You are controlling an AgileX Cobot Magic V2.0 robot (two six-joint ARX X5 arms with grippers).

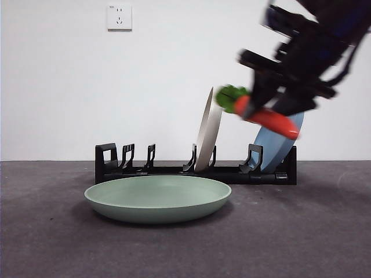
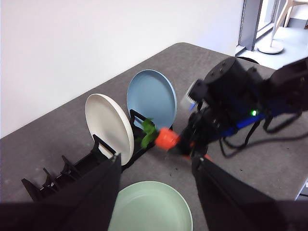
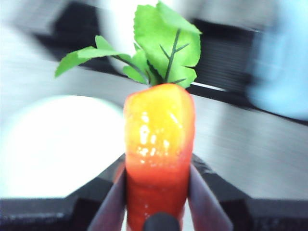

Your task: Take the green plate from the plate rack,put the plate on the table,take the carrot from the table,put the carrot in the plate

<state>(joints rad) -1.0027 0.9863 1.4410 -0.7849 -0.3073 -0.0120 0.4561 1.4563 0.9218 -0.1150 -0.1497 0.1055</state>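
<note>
Nearest, the green plate (image 1: 157, 198) lay flat on the worktop (image 1: 52, 243), just before the plate rack (image 1: 196, 168). Right gripper (image 1: 272, 107) hung above the rack's right end, fingers clamped on the carrot (image 1: 264, 114), leaves leading toward the plate, probably for delivery. Left gripper (image 2: 156, 192) waited wide apart, holding nothing.

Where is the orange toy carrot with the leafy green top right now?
The orange toy carrot is in the air, clamped in the right gripper, in front of the blue plate and not yet over the pale green plate.
</note>
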